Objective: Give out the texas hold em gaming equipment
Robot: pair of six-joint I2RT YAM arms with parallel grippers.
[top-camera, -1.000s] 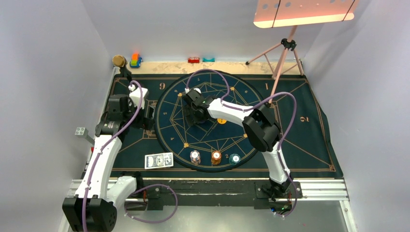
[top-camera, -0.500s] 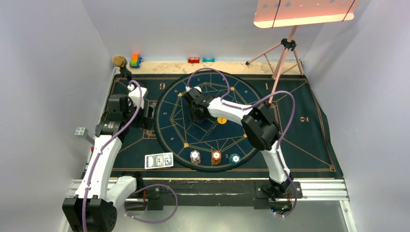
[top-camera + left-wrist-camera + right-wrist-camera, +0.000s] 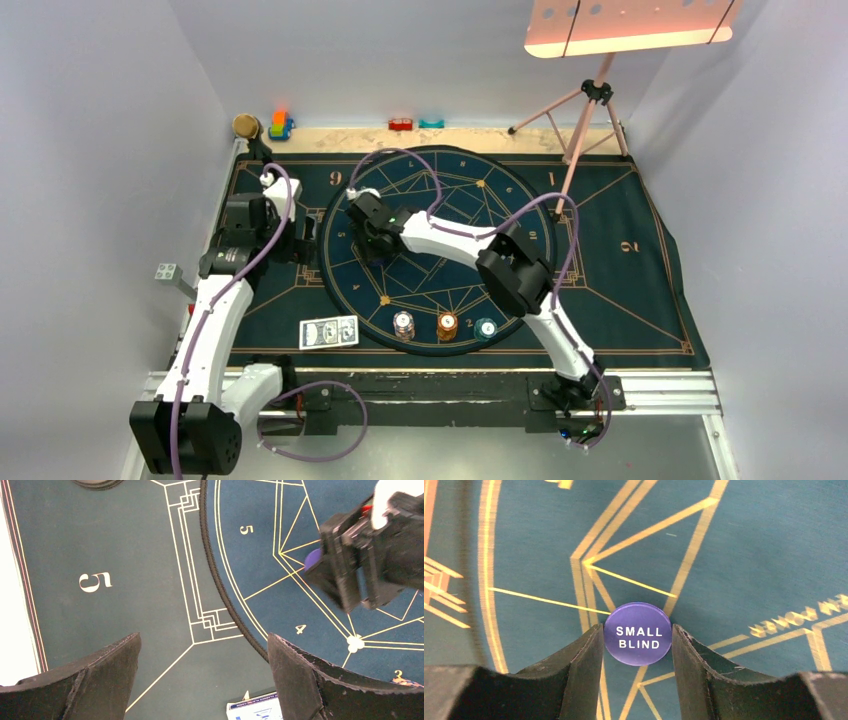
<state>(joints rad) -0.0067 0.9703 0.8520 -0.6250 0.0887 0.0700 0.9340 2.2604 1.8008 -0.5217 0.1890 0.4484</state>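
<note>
My right gripper is shut on a purple disc marked SMALL BLIND, held edge to edge between its fingers over the left part of the round mat. The gripper also shows from above, and the disc shows in the left wrist view. My left gripper is open and empty over the mat by the number 5. Blue-and-white cards lie at the front left, also in the left wrist view. White, orange-brown and teal chip stacks stand at the round mat's front. The yellow disc is hidden.
A gold-headed microphone and toy blocks stand at the back left. Red and teal blocks sit at the back edge. A pink tripod stand rises at the back right.
My right gripper has swung left across the round mat from near its centre, with the purple disc in it. The left arm has barely moved.
</note>
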